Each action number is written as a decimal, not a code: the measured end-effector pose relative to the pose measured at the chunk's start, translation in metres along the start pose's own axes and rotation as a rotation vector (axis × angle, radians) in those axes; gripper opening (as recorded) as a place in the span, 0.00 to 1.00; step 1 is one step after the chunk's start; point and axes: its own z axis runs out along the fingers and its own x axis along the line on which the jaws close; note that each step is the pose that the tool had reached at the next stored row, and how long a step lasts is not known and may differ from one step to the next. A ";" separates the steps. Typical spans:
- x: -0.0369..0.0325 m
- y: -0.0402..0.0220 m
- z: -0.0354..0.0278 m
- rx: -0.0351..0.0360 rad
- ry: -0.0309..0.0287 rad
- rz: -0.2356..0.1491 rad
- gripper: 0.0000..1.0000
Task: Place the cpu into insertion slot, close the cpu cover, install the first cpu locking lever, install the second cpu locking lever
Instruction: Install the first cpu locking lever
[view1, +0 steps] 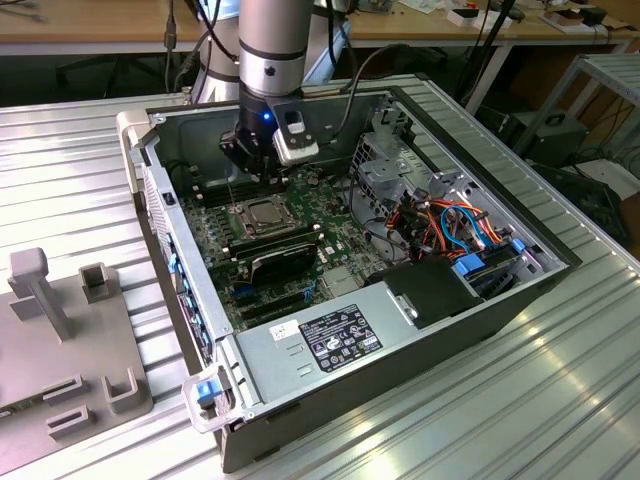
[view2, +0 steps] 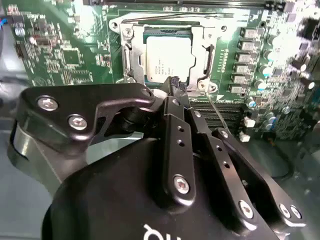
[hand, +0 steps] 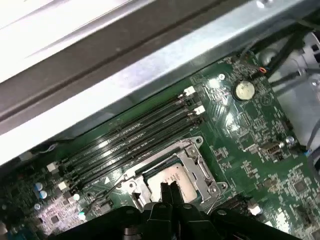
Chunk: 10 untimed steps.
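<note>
Close above the cpu (view2: 168, 59), the arm (view1: 272, 45) hangs vertical, its tool (view2: 175, 86) closed, tips together

Harsh glare across the motherboard (view2: 65, 60), perhaps from overhead.

Silver arm (view1: 272, 40), black gripper (view2: 176, 86); silver screws (view2: 181, 184)
</note>
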 end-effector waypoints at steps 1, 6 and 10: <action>0.0000 0.0000 0.0004 -0.0025 0.0001 -0.049 0.11; 0.0001 0.0000 0.0011 -0.0083 0.0003 -0.153 0.11; 0.0001 0.0000 0.0016 -0.0154 0.0004 -0.283 0.11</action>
